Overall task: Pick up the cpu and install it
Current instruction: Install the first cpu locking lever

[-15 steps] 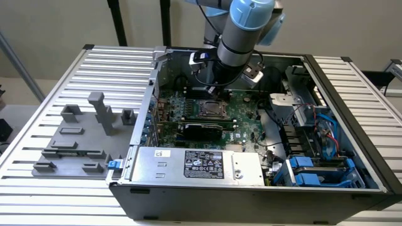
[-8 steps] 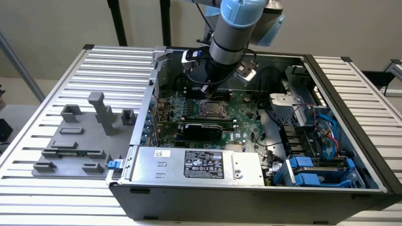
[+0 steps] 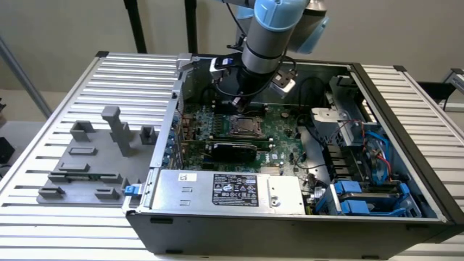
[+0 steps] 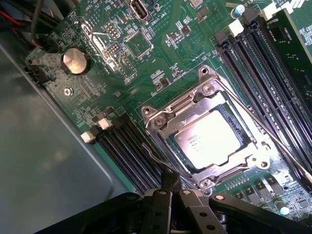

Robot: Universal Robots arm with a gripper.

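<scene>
**CPU seated in its socket, closed claw just above**

While the arm hangs over the open computer case, the cpu [image 4: 209, 141] lies flat inside the metal-framed socket [image 4: 158, 117] on the green motherboard [image 4: 170, 58], its pale metal top plate facing up. From the exterior view the socket [image 3: 243, 125] sits near the middle of the board, directly under the arm's black wrist.

Rows of black memory slots [image 4: 129, 151] flank the socket on one side, and more slots [image 4: 263, 83] run along the other. A thin wire lever [image 4: 263, 129] runs along one edge of the frame. A round coin battery [image 4: 74, 61] sits further off on the board, near the grey case wall [image 4: 44, 165].

The gripper [image 4: 170, 183] has its fingers pressed together with nothing between them; its tip is seen just beside the socket's corner, near the cpu but not holding it. Nothing lies between the claw and the chip.

Outside the case [image 3: 290, 228], on the exterior view's left, grey plastic blocks [image 3: 94, 157] stand on the slatted table [image 3: 43, 130]. A silver power supply [image 3: 232, 190] fills the case's near edge.
</scene>
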